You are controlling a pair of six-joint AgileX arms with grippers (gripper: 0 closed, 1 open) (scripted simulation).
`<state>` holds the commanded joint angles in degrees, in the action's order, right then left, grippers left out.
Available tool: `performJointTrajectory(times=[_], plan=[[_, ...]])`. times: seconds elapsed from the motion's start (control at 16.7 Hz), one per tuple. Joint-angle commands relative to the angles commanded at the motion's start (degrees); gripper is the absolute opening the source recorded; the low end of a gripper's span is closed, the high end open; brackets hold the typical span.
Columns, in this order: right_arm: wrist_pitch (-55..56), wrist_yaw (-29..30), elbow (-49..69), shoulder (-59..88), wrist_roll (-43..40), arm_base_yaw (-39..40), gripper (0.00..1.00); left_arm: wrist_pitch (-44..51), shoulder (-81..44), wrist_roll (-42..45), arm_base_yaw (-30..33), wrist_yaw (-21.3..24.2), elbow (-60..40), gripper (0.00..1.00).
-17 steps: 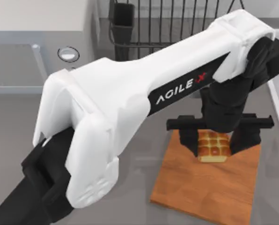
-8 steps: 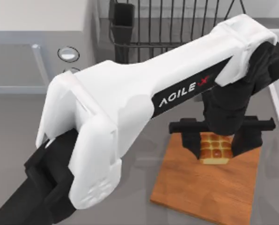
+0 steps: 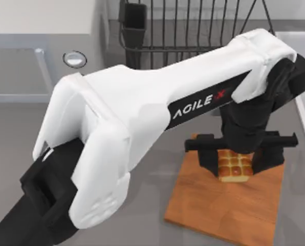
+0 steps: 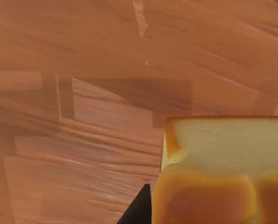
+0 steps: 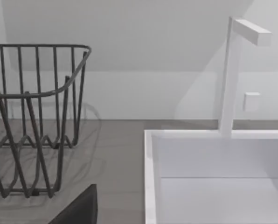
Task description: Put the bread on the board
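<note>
The bread (image 3: 235,165), a small golden loaf with a grid of glossy bumps, hangs low over the far part of the orange-brown board (image 3: 219,210) at the table's right. My left gripper (image 3: 236,161) reaches across from the left and is shut on the bread, one black finger on each side. In the left wrist view the bread (image 4: 223,168) fills the corner above the board's grain (image 4: 83,93), which carries its shadow, and whether they touch cannot be made out. My right gripper (image 5: 78,210) shows as a dark tip parked near the rack and sink.
A black wire rack (image 3: 188,25) stands behind the board, also seen as the wire rack (image 5: 31,116). A white sink basin (image 5: 213,177) with a tap (image 5: 232,74) lies at the right edge. My left arm's white body (image 3: 132,123) spans the table's middle.
My left gripper has sunk a little toward the board with the bread still in it. The board has not moved.
</note>
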<state>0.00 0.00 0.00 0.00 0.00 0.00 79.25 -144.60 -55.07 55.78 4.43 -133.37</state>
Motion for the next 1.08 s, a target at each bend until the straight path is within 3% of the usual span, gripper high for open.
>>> performJointTrajectory(times=[0.6,1.08], plan=[[0.0,0.0,0.0,0.0,0.0,0.0,1.00,-3.2,-0.8,-0.1,0.5,0.9,4.5,0.00],[0.0,0.0,0.0,0.0,0.0,0.0,1.00,-3.2,-0.8,-0.1,0.5,0.9,4.5,0.60]])
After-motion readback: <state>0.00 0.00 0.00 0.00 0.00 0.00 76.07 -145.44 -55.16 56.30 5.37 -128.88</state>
